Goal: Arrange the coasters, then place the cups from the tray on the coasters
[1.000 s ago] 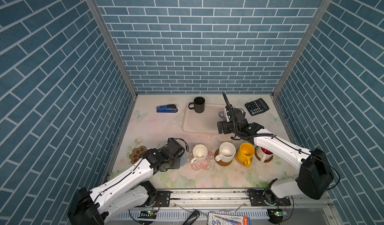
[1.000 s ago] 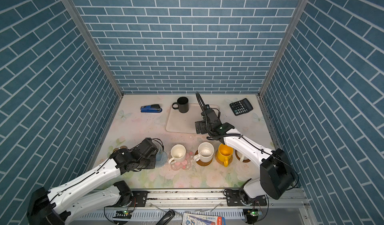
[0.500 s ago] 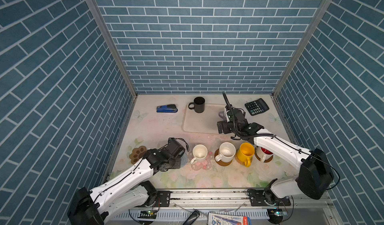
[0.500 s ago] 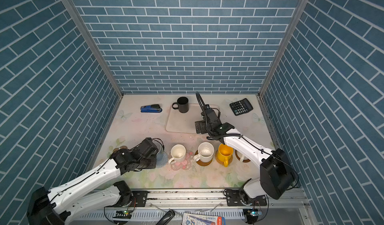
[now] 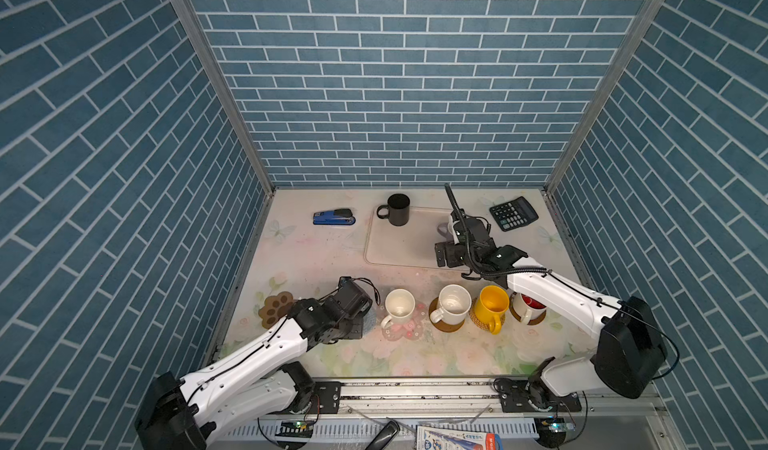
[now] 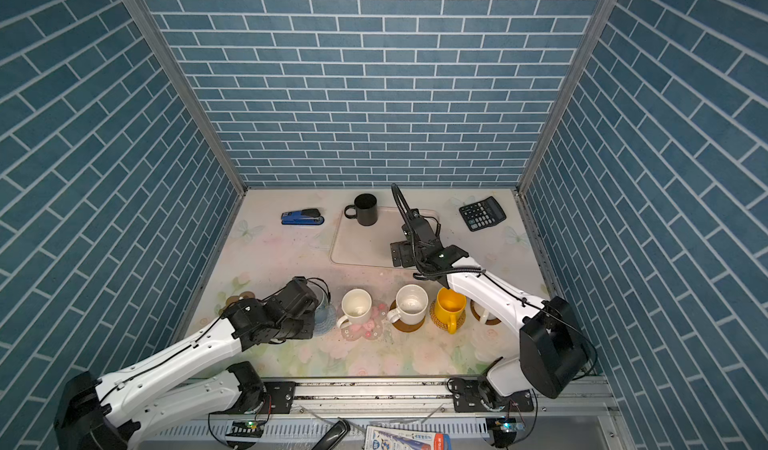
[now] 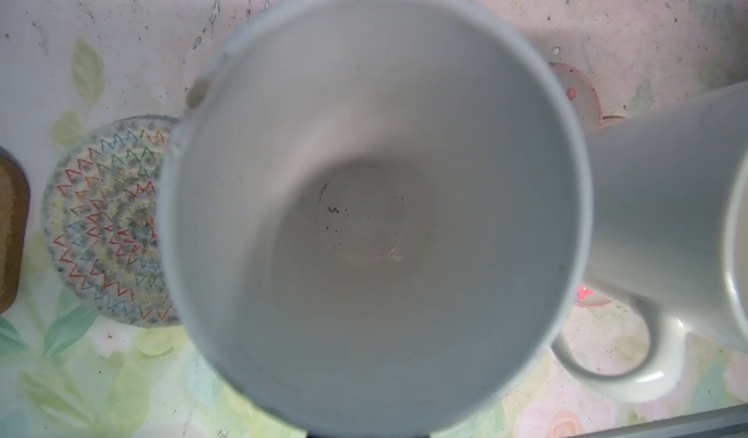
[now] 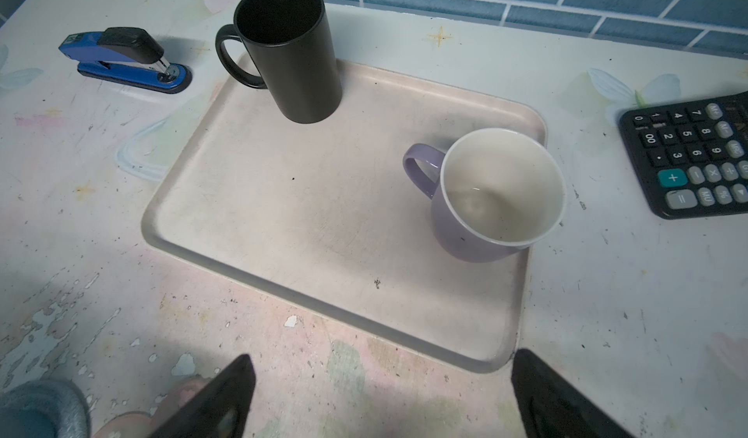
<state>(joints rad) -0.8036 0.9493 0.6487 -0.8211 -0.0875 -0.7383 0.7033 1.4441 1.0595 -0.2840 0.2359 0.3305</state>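
Note:
My left gripper (image 5: pixel 354 302) is shut on a light blue cup (image 7: pixel 372 205), held over the blue-grey crocheted coaster (image 7: pixel 105 221); the fingers are hidden. My right gripper (image 8: pixel 380 399) stands open at the near edge of the tray (image 8: pixel 283 221), which holds a lavender cup (image 8: pixel 485 205) and a black cup (image 8: pixel 291 51). In the front row, a white cup (image 5: pixel 399 304) sits on the pink flower coaster (image 5: pixel 405 332). Another white cup (image 5: pixel 453 302) is on a brown disc (image 5: pixel 446 327). The yellow cup (image 5: pixel 492 304) is on rattan (image 5: pixel 481 325). The red-inside cup (image 5: pixel 528 305) stands beside it. The paw coaster (image 5: pixel 274 308) is bare.
A blue stapler (image 5: pixel 333 217) lies left of the tray at the back. A black calculator (image 5: pixel 513 213) lies to the tray's right. Blue brick walls close in the table on three sides.

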